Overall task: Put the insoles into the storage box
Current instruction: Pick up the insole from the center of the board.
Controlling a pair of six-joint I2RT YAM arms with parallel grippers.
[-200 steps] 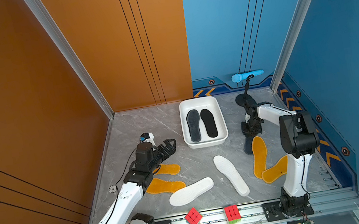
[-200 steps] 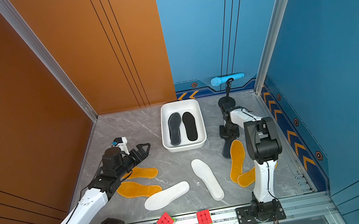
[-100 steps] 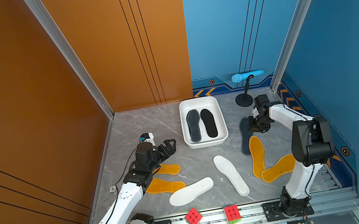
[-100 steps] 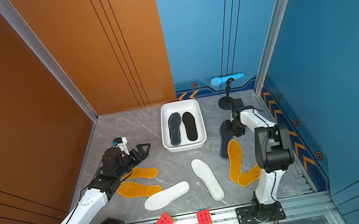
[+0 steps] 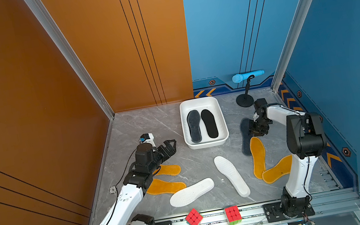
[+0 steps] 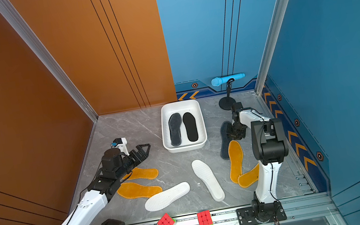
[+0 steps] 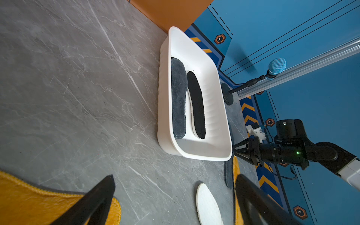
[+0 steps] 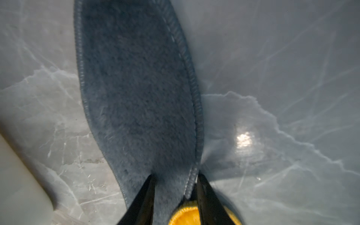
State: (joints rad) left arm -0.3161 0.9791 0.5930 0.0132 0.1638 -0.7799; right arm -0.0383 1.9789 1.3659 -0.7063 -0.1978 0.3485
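Grey insole: flat, three o'clock of storage box
Right tool: I see it part-open, astride that insole
Left tool: wide, empty

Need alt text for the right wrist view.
A dark grey insole lies flat on the grey marble table, seen close up. The right gripper hangs over one end of it, jaws parted, and an orange insole's tip shows there too.

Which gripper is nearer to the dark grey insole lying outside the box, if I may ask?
Right. The right gripper is directly over the dark grey insole; the left gripper is beyond the storage box, well apart.
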